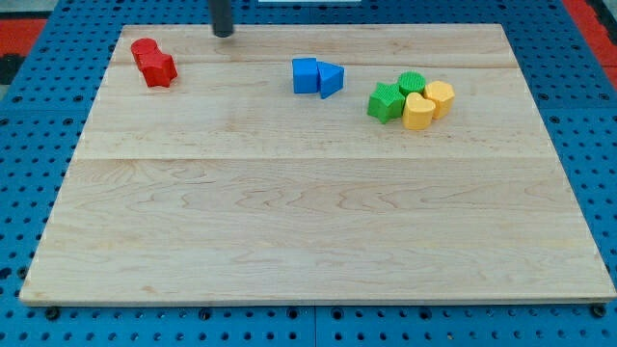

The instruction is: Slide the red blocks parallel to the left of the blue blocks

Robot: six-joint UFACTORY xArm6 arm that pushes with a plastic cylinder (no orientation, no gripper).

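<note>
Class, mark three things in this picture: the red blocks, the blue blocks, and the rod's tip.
red blocks (152,64), camera view, middle of the touching pair.
blue blocks (317,76), camera view, where cube meets triangular block.
my tip (224,34), camera view, rod's very end, between the two pairs, nearer the view's top.

We found no text, label, brand, number or sign that could be read anywhere in the camera view. The wooden board (318,222) carried only its grain and seam lines, and the blue pegboard (29,135) around it showed only rows of holes. The blocks bore no marks that we could make out, though at this size a faint stamp may have escaped us. A white strip (289,2) at the view's top edge was cut off and showed nothing legible.
</note>
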